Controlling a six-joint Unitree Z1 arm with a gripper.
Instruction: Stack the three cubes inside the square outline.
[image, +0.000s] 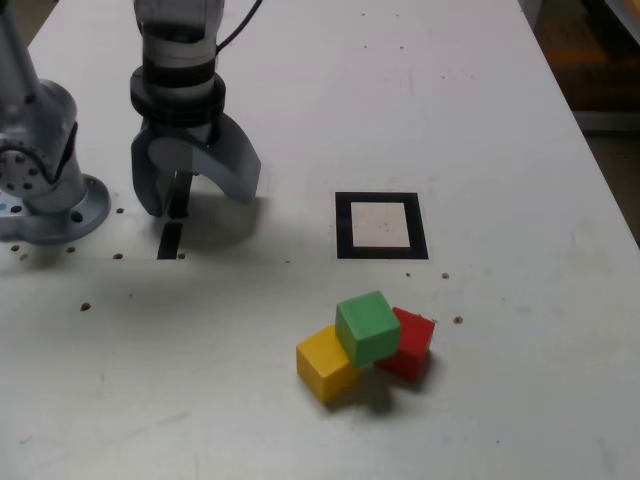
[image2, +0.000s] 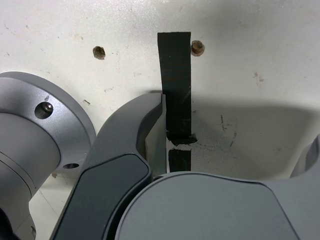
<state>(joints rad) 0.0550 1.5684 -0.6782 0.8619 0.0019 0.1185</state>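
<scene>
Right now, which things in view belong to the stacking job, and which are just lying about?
Job:
- green cube, resting on the other two
- yellow cube
- red cube
- square outline, nothing in it
- end effector, open, holding nothing

Lying about:
- black strip under the end effector
- arm's base flange
- brown specks on the table

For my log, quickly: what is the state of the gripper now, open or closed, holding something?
Gripper: open, holding nothing, above a black strip, far from the cubes.
</scene>
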